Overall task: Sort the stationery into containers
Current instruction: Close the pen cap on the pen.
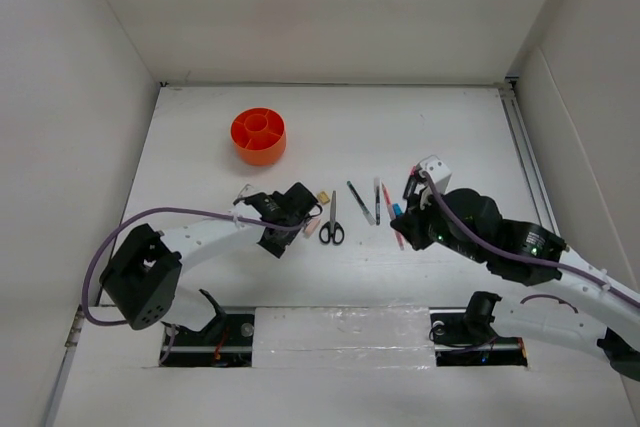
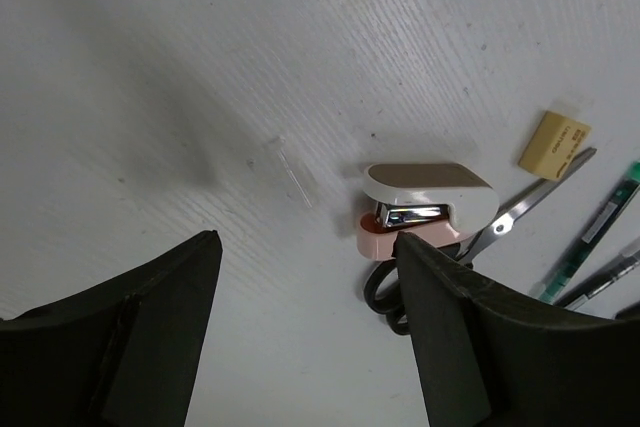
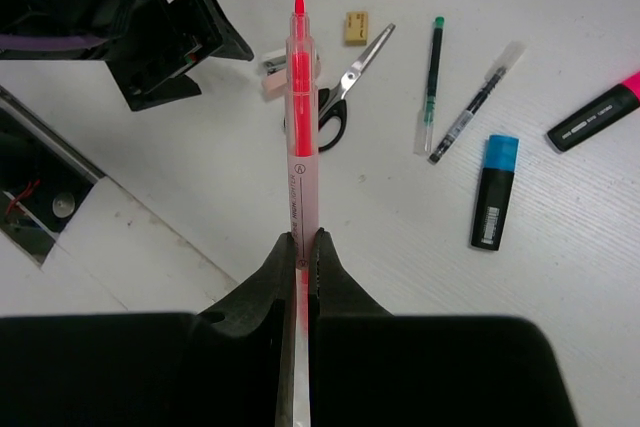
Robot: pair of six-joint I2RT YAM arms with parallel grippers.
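**Pen Could Be Dropped Short**

The orange tub [image 1: 260, 155] is set well apart from both arms. The thin pink pen [image 3: 298, 97] is clamped in the right gripper [image 3: 298, 247] with most of its length unsupported, and could be levered loose in transit. The jaws of the left gripper [image 2: 305, 242] are held apart, empty; the white-and-pink piece [image 2: 425, 197] beside them could be knocked aside.

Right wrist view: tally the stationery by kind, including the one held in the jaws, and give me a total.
Pens: 3 (thin pink pen, slim dark green pen, slim dark clear-capped pen)
Black markers: 2 (blue-capped marker, pink-capped marker)
Black-handled scissors: 1
Tan eraser: 1
White and pink mini stapler: 1
Total: 8
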